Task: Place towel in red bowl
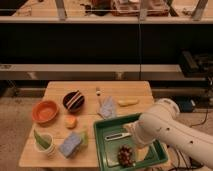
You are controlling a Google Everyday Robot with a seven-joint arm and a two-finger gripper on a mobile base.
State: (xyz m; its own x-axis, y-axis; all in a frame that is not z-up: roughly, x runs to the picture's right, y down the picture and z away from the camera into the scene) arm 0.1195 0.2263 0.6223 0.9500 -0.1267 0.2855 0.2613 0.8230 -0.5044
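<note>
The towel (107, 108) is a pale grey-blue crumpled cloth lying on the wooden table (125, 89), just behind the green tray. The red bowl (45, 111) stands at the table's left side and looks empty. My white arm comes in from the lower right, and the gripper (130, 131) is at its end over the green tray (102, 145), a little in front of and to the right of the towel. The gripper is well to the right of the red bowl.
A dark striped bowl (73, 100) stands between bowl and towel. An orange fruit (71, 121), a blue sponge (71, 144) and a cup with a green item (44, 141) sit front left. The tray holds grapes (125, 155) and a white utensil (117, 135). A yellow item (128, 102) lies behind.
</note>
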